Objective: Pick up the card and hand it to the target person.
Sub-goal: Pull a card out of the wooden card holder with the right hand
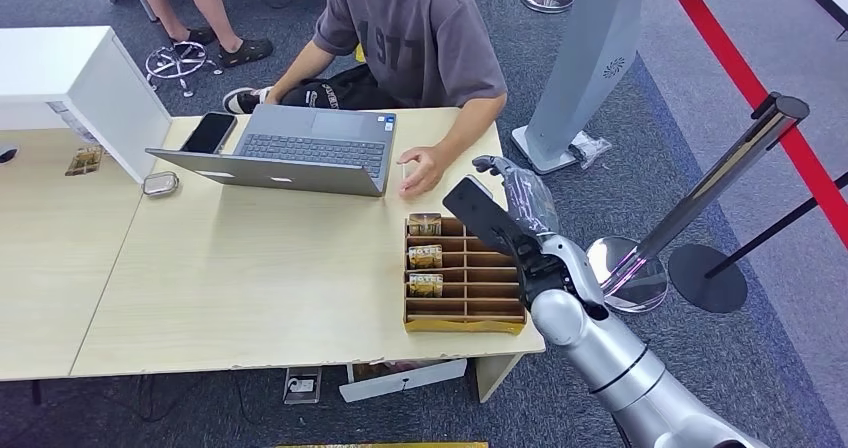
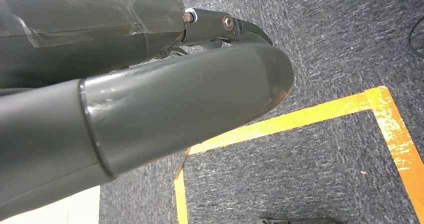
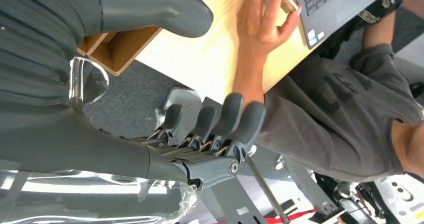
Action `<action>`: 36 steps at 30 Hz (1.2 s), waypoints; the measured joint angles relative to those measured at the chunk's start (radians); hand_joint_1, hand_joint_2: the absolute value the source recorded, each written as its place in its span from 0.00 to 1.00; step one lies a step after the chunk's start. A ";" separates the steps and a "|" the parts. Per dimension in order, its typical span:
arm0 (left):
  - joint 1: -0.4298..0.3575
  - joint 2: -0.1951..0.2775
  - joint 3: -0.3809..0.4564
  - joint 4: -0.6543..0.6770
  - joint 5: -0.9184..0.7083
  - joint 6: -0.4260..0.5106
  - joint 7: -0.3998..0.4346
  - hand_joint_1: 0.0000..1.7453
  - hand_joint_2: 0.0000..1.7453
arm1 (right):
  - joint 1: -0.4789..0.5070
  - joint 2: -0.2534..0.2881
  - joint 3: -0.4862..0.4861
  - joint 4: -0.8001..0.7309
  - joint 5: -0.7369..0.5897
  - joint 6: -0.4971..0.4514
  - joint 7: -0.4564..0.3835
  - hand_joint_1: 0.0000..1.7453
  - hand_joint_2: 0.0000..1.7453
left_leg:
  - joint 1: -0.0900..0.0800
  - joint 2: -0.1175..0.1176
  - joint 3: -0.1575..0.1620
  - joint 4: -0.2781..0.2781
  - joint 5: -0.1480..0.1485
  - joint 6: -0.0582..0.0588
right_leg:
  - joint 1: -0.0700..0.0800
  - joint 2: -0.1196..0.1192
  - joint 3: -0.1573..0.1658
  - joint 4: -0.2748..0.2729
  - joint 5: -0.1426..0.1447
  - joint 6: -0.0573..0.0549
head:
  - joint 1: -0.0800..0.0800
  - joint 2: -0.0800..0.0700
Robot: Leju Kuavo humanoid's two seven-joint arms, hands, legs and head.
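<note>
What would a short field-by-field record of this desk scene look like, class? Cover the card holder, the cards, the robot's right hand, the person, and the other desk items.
card holder: wooden slotted tray at the desk's near right corner
cards: three stacks in the tray's left column
right hand: raised over the tray's far right end, fingers apart, holding nothing
left hand: hanging low over carpet with a yellow tape line
person: seated behind the desk; hand resting beside the laptop, holding a card
other items: open laptop, phone, small tin
</note>
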State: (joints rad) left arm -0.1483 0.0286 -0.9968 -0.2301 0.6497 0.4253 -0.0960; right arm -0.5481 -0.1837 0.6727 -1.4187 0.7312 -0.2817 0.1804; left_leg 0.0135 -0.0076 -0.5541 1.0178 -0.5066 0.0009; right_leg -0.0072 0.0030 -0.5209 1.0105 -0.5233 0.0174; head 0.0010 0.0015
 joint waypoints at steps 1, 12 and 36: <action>-0.001 0.000 -0.001 0.000 -0.001 0.000 0.000 0.00 0.00 | -0.009 0.003 0.002 0.008 0.007 0.014 0.005 0.46 1.00 | 0.000 0.000 0.000 0.000 0.000 0.000 | 0.000 0.000 0.000 0.000 0.000 0.000 | 0.000 0.000; -0.016 0.000 -0.006 0.000 -0.007 -0.006 0.011 0.00 0.00 | -0.103 0.049 0.037 0.103 0.078 0.146 0.071 0.47 1.00 | 0.000 -0.001 0.000 0.000 0.000 0.000 | 0.000 0.000 0.000 0.000 0.000 0.000 | 0.000 0.000; -0.019 -0.001 -0.006 0.000 -0.006 -0.006 0.013 0.00 0.00 | -0.196 0.112 0.140 0.219 0.120 0.268 0.098 0.46 1.00 | 0.000 -0.001 0.000 0.000 0.000 0.000 | 0.000 0.000 0.000 0.000 0.000 0.000 | 0.000 0.000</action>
State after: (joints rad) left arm -0.1671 0.0273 -1.0029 -0.2303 0.6436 0.4191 -0.0834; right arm -0.7440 -0.0717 0.8131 -1.1997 0.8515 -0.0139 0.2784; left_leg 0.0135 -0.0087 -0.5544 1.0178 -0.5065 0.0009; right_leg -0.0071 0.0029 -0.5209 1.0107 -0.5233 0.0174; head 0.0010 0.0015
